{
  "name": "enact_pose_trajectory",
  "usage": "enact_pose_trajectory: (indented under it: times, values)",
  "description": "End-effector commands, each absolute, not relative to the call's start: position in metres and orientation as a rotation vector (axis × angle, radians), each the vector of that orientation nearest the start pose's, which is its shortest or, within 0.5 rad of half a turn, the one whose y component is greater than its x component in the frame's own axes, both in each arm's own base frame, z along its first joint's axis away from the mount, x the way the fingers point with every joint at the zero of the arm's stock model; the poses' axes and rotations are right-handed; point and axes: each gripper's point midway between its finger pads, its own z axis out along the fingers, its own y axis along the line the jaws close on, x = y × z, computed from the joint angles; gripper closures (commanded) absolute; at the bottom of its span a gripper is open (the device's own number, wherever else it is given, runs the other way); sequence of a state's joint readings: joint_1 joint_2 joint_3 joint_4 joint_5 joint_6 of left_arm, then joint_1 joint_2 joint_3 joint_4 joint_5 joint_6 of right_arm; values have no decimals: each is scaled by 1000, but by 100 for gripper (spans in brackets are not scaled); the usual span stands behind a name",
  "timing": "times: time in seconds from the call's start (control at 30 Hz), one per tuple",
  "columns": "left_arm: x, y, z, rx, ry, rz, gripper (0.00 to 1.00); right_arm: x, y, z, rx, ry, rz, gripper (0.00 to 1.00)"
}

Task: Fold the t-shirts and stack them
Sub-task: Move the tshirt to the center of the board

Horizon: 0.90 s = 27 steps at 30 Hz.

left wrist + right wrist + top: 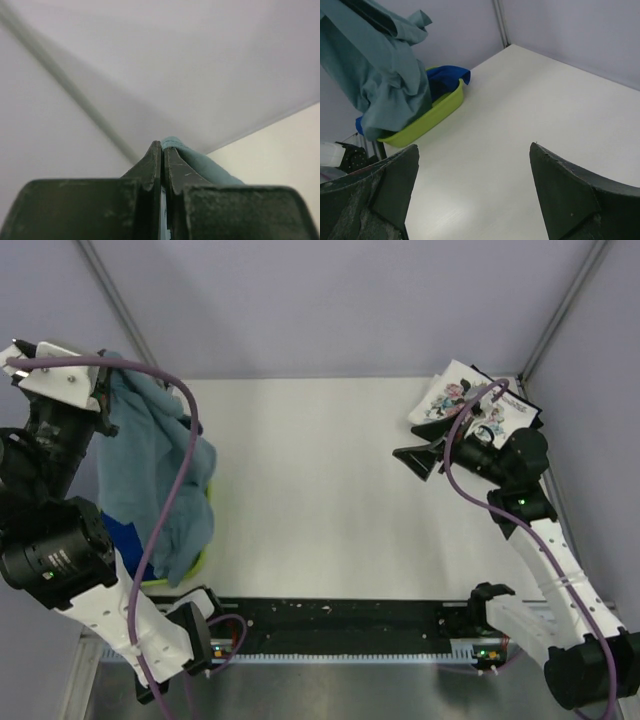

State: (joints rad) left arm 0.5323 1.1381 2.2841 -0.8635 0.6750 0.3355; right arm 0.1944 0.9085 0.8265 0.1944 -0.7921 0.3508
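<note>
My left gripper (112, 368) is shut on the top of the dusty grey-blue t-shirt (155, 475) and holds it up high; the cloth hangs down over the lime-green tray (190, 570). In the left wrist view the pinched cloth (200, 161) shows beside the closed fingertips (163, 146). The royal blue t-shirt (128, 540) lies in the tray under it; it also shows in the right wrist view (447, 76). A folded white printed t-shirt (450, 395) lies at the far right corner on a black one (522, 412). My right gripper (415, 462) is open and empty above the table.
The white table (320, 490) spans the middle. Grey walls with slanted poles close the back and sides. A black strip with the arm bases runs along the near edge (340, 625). The tray (427, 120) sits at the table's left edge.
</note>
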Motion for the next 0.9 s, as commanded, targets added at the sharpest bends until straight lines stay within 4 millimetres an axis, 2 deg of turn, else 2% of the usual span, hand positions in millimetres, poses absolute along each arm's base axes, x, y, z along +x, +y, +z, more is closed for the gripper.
enact_pose_trajectory:
  times: [0.0,0.07,0.13,0.23,0.33,0.37,0.47,0.53,0.63,0.73,0.77,0.8,0.87]
  values:
    - [205,-63,613,560,1305,-306,100,254,197,376,-596,1385,1039,10]
    - [202,-76,611,569,1310,-457,100,252,199,379,-599,1383,1052,10]
    - [205,-79,607,562,1317,-506,100,251,202,381,-597,1384,1065,10]
    - [214,-86,587,562,1355,-584,100,253,211,382,-597,1397,1077,11]
    - [237,-96,539,566,1473,-612,100,252,228,378,-623,1425,1086,11]
    - [247,-107,515,591,1533,-607,100,252,234,376,-635,1437,1086,11]
    - [269,-151,436,714,1690,-534,100,252,251,367,-665,1490,1095,12]
    - [266,-186,402,835,1734,-584,100,253,256,362,-657,1525,1117,12]
    - [267,-228,361,967,1777,-647,100,258,251,350,-613,1589,1085,13]
    - [271,-265,326,1057,1812,-742,100,263,234,326,-540,1711,975,13]
    - [271,-281,309,1103,1838,-789,100,266,228,320,-509,1738,932,13]
    - [266,-295,295,1157,1857,-831,100,266,222,313,-485,1766,895,13]
    - [255,-315,275,1257,1882,-883,66,269,210,300,-434,1820,832,12]
